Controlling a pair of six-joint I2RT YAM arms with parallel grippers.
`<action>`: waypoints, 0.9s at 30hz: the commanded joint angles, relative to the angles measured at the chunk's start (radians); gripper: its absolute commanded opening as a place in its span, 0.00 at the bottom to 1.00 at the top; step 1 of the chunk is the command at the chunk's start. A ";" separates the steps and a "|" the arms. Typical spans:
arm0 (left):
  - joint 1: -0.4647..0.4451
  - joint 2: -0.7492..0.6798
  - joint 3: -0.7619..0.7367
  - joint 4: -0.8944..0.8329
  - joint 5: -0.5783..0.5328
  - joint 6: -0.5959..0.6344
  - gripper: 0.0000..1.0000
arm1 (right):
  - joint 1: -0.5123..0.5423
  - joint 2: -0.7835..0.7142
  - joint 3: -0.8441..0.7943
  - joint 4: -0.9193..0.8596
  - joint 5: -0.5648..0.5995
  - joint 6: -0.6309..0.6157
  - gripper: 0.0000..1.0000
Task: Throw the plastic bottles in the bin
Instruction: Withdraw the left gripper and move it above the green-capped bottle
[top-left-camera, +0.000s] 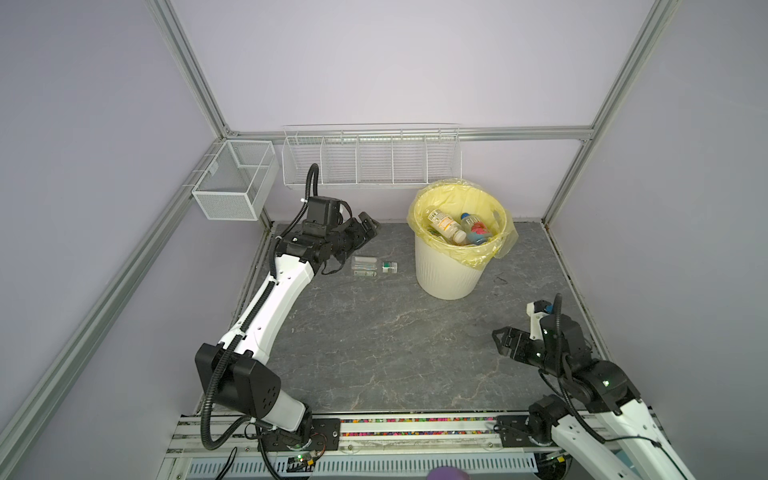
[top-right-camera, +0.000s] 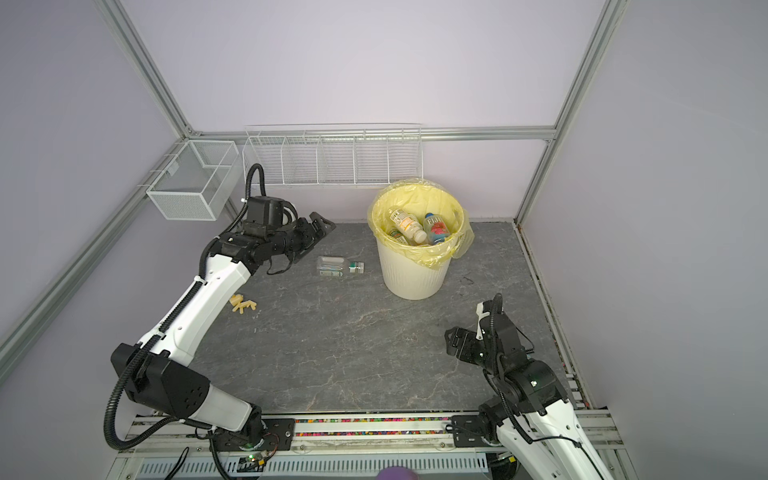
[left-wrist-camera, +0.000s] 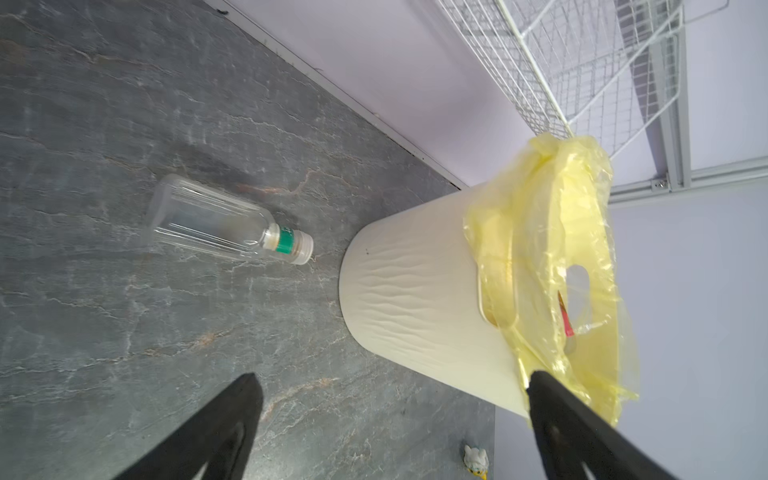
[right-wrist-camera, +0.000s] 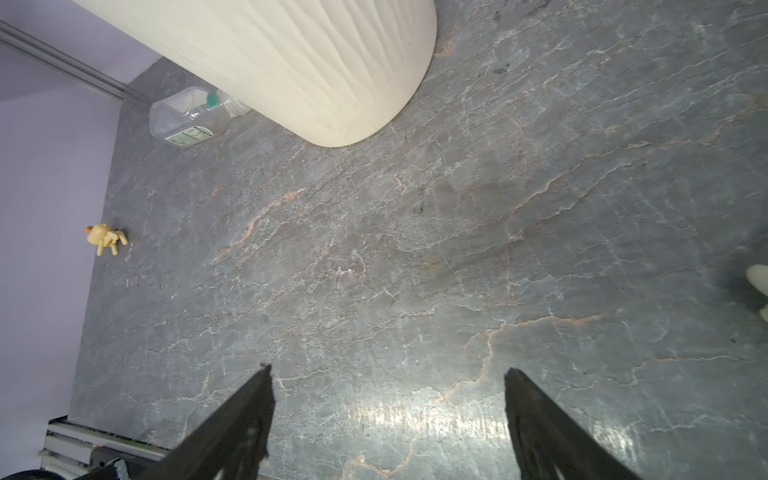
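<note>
A clear plastic bottle (top-left-camera: 374, 267) (top-right-camera: 340, 267) with a green neck band lies on its side on the grey floor, left of the bin (top-left-camera: 446, 274) (top-right-camera: 411, 278). The bin is a cream ribbed bucket with a yellow bag. Inside it lie several bottles, among them a white-labelled one (top-left-camera: 446, 226) and a blue-labelled one (top-left-camera: 473, 230). My left gripper (top-left-camera: 362, 229) (left-wrist-camera: 392, 376) hovers open just behind and left of the lying bottle (left-wrist-camera: 224, 226), with nothing between its fingers. My right gripper (top-left-camera: 500, 338) (right-wrist-camera: 387, 369) stands open and empty over bare floor, in front of the bin (right-wrist-camera: 291, 54) and to its right.
A small yellow toy figure (top-right-camera: 242, 305) (right-wrist-camera: 106, 237) lies by the left arm. A small white figure (left-wrist-camera: 476, 459) sits past the bin. A white wire rack (top-left-camera: 370, 158) hangs on the back frame and a mesh basket (top-left-camera: 232, 183) on the left one. Walls close in three sides.
</note>
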 joint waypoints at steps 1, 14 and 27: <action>0.014 0.009 -0.020 -0.011 -0.069 0.011 1.00 | 0.007 -0.020 0.016 -0.044 0.058 0.013 0.88; 0.020 0.078 0.013 -0.099 -0.278 -0.029 1.00 | 0.007 -0.026 -0.002 -0.044 0.105 0.018 0.88; 0.021 0.148 -0.045 -0.038 -0.321 -0.185 1.00 | 0.007 -0.028 -0.013 -0.038 0.100 0.023 0.88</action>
